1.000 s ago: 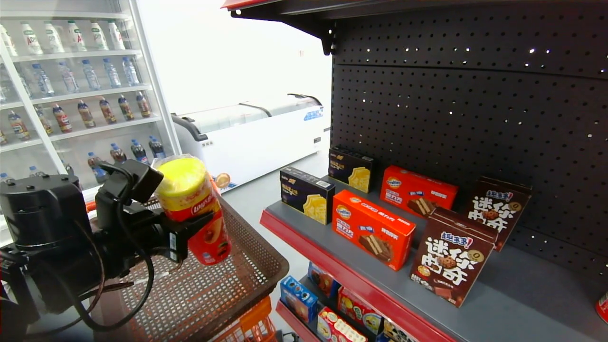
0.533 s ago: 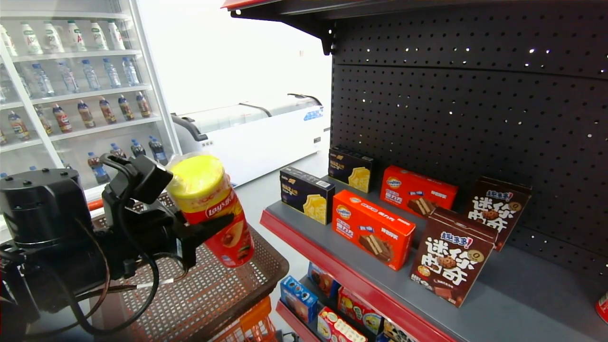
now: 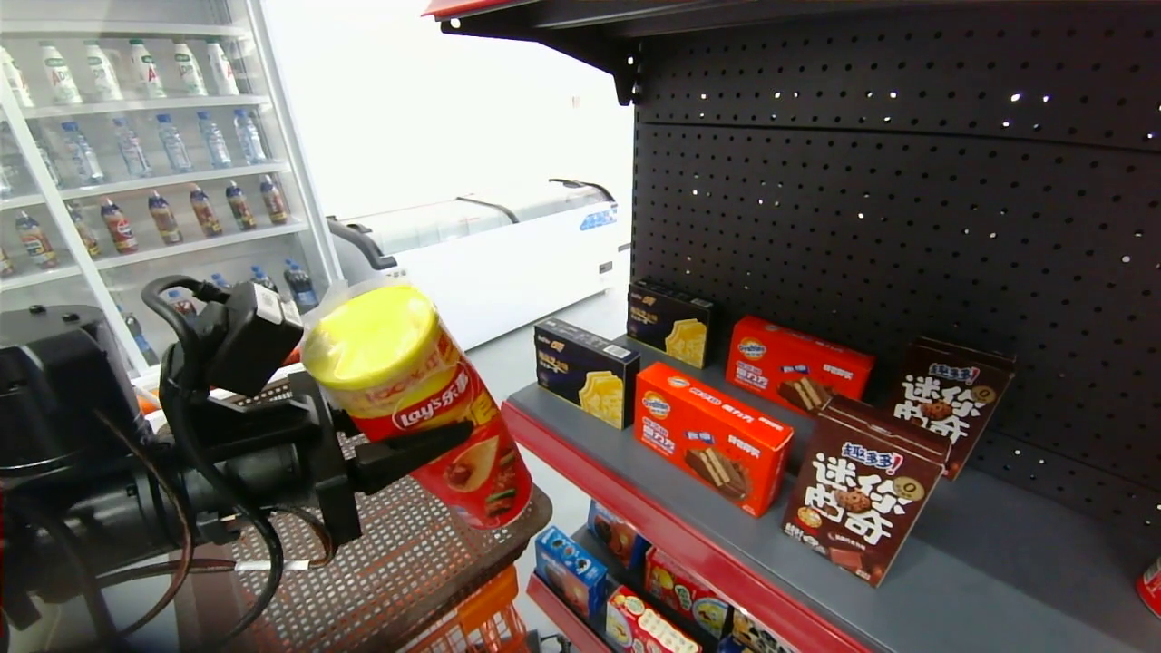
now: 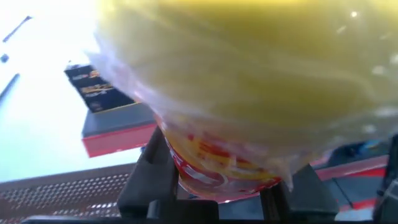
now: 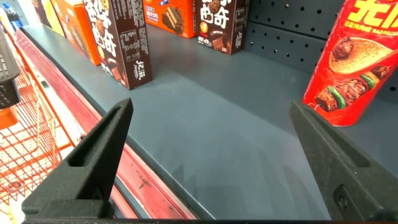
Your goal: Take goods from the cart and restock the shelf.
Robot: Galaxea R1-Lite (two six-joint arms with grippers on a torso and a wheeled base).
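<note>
Bare shelf [image 3: 980,580] deck right of brown boxes [image 3: 862,490], its red lip beside cart [image 3: 399,580] rim; left jaws clamped on tilted red chip can [image 3: 426,408], yellow lid, above cart; right jaws apart over shelf

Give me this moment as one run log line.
left gripper shut on chip can, above cart | right gripper open over shelf | boxes, red can on shelf | chip can not yet shelved
</note>
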